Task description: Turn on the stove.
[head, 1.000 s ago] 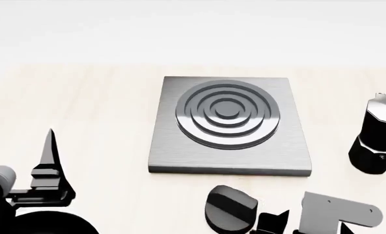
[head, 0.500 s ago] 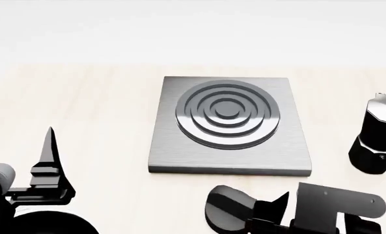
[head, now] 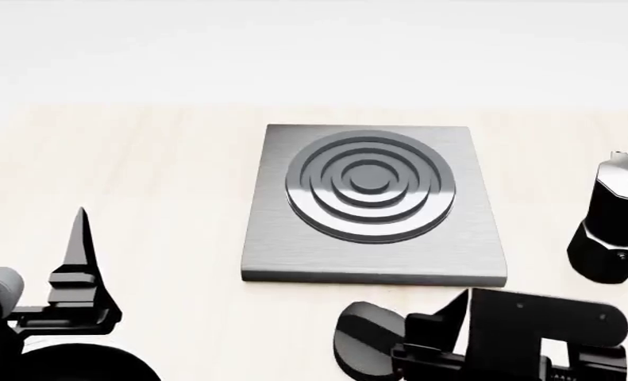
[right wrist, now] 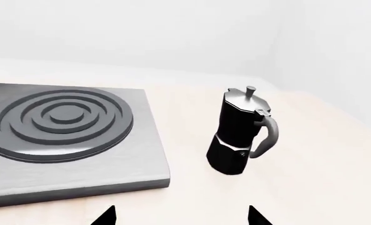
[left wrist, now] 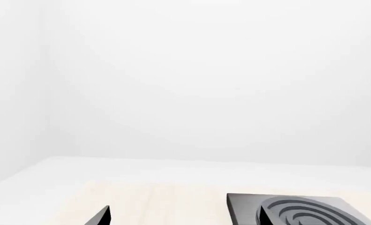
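Right gripper higher beside finned black knob, jaws apart; brushed grey stove slab, ringed burner

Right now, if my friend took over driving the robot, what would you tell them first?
Left gripper: parked over the near left of the table, holding nothing; open or shut, I cannot tell.
Right gripper: open and empty, close beside the knob, not gripping it.
The stove sits mid-table, nothing on its burner; the knob lies in front of its near edge.
The moka pot stands to the right of the stove, apart from it.
Done: the reach toward the knob. Left: grip the knob and turn it.
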Controlling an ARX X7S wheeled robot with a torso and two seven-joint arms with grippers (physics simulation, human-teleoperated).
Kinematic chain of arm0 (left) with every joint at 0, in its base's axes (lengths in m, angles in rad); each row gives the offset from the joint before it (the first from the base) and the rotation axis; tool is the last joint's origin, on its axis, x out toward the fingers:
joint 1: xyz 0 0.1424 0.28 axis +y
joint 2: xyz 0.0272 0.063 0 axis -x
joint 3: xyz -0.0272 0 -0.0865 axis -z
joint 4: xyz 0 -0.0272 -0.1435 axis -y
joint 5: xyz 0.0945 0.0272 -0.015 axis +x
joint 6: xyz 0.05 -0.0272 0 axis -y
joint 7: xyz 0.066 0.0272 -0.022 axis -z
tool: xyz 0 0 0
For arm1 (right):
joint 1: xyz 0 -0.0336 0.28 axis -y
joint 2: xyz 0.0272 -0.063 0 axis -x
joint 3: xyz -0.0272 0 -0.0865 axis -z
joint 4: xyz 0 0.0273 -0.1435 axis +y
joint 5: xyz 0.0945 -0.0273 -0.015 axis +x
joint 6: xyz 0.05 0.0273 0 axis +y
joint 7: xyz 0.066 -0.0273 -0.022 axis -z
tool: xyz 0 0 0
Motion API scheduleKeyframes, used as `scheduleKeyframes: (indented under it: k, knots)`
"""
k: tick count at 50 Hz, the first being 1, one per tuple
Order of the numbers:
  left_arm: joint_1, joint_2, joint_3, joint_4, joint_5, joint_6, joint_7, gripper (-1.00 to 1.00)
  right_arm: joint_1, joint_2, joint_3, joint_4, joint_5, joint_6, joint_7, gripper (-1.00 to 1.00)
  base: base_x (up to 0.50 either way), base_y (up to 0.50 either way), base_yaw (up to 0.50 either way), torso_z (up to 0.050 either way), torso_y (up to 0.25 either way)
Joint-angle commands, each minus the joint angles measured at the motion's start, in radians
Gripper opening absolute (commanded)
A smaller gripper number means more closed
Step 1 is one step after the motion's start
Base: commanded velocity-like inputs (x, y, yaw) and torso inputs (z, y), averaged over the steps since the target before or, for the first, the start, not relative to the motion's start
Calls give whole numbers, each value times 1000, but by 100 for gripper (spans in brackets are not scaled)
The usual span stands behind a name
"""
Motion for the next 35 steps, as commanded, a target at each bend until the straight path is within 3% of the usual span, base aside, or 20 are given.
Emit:
scheduleKeyframes:
  k: [1, 35]
  knots:
    - [0, -5, -1, -2, -5, 3, -1, 100, 2, 18, -28, -27, -16, -5, 7, 100, 0, 0, 0, 0, 0]
    - [-5, -9, 11, 3, -12, 1, -16, 100, 27, 26, -80, -96, -36, 5, 39, 100, 0, 0, 0, 0, 0]
